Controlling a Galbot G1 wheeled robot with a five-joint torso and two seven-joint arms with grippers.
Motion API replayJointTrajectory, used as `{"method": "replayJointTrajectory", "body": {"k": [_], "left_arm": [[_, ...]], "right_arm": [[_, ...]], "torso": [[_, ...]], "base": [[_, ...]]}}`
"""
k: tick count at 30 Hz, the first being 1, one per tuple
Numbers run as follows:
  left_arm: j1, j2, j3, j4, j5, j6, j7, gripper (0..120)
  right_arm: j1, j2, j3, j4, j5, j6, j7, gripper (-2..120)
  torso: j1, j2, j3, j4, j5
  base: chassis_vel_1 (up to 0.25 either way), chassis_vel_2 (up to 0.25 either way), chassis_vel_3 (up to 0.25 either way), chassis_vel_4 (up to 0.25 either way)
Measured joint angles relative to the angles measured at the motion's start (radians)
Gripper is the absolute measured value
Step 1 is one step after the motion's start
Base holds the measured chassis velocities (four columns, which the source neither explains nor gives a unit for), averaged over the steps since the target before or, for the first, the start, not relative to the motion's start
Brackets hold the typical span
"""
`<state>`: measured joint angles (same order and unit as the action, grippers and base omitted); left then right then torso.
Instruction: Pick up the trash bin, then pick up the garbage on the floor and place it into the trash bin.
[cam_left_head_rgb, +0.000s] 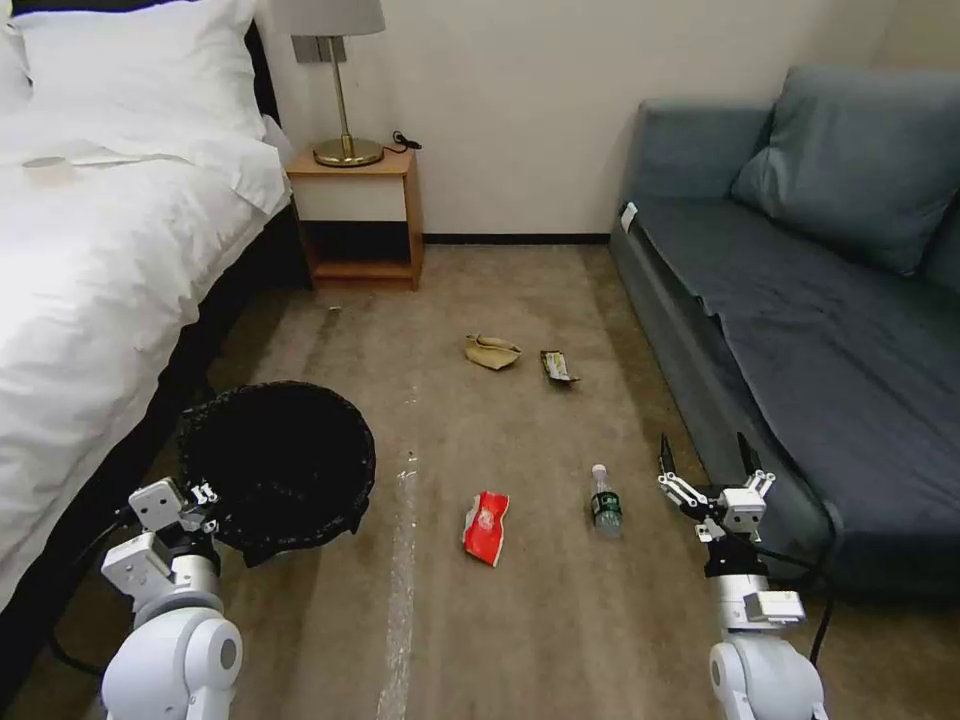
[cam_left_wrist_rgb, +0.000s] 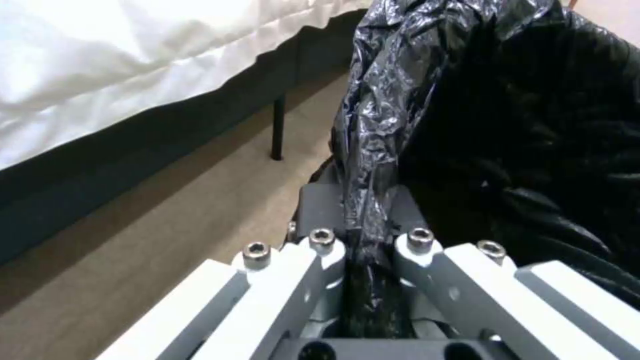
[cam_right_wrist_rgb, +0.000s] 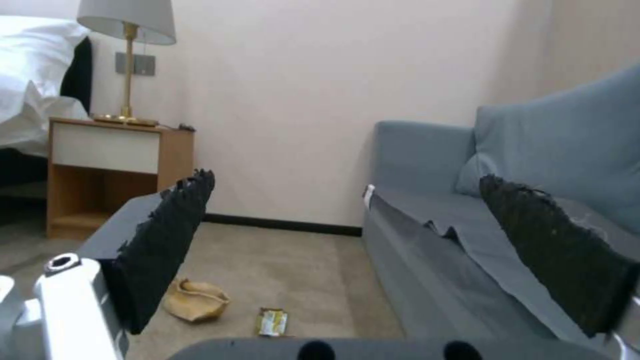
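Observation:
The trash bin (cam_left_head_rgb: 280, 465), covered by its crinkled black bag (cam_left_wrist_rgb: 507, 120), sits at the left beside the bed. My left gripper (cam_left_head_rgb: 205, 495) is shut on the bin's near rim, with the bag pinched between its fingers (cam_left_wrist_rgb: 327, 250). Garbage lies on the carpet: a red snack packet (cam_left_head_rgb: 486, 526), a small clear bottle (cam_left_head_rgb: 605, 502), crumpled tan paper (cam_left_head_rgb: 492, 351) (cam_right_wrist_rgb: 195, 301) and a dark-and-yellow wrapper (cam_left_head_rgb: 558, 366) (cam_right_wrist_rgb: 273, 322). My right gripper (cam_left_head_rgb: 705, 462) hangs open just right of the bottle, nothing between its fingers (cam_right_wrist_rgb: 167, 250).
A bed with white bedding (cam_left_head_rgb: 100, 260) runs along the left. The grey-blue sofa (cam_left_head_rgb: 800, 330) lines the right, close to my right arm. A wooden nightstand (cam_left_head_rgb: 360, 215) with a lamp (cam_left_head_rgb: 345, 90) stands at the far wall. Open carpet lies between them.

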<state>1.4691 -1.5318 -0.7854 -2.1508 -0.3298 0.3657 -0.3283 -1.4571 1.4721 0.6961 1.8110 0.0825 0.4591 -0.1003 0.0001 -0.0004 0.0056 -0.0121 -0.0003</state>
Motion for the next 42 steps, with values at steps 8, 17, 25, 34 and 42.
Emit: {"method": "replayJointTrajectory", "body": {"k": [8,17,25,34,42], "left_arm": [[0.004,-0.001,-0.001,0.005,0.002,-0.004,0.0,3],[-0.004,-0.001,0.004,0.021,0.008,-0.005,0.001,3],[-0.021,0.003,0.028,0.054,0.023,-0.005,0.001,3],[-0.075,0.005,0.071,0.131,0.059,-0.005,0.002,3],[-0.097,-0.001,0.094,0.2,0.08,-0.021,0.003,3]], "right_arm": [[0.005,-0.004,0.002,-0.03,-0.007,0.03,-0.015,100],[0.016,-0.015,-0.019,-0.037,0.005,0.032,-0.034,100],[0.09,-0.054,-0.052,-0.137,0.004,0.023,0.003,100],[0.312,-0.128,-0.147,-0.414,0.068,-0.055,0.098,100],[0.379,-0.226,-0.259,-0.501,0.389,-0.369,0.083,100]], "torso": [[0.0,0.0,0.0,0.0001,0.0002],[0.0,0.0,0.0,0.0001,0.0001],[0.0,0.0,0.0,0.0003,0.0002],[0.0,0.0,0.0,0.0007,0.0002],[0.0,0.0,0.0,-0.0001,0.0002]], "base": [[-0.112,0.113,0.118,-0.111],[-0.037,0.04,0.031,-0.044],[0.0,0.0,0.0,0.0],[0.0,0.0,0.0,0.0],[0.0,0.0,0.0,0.0]]}}
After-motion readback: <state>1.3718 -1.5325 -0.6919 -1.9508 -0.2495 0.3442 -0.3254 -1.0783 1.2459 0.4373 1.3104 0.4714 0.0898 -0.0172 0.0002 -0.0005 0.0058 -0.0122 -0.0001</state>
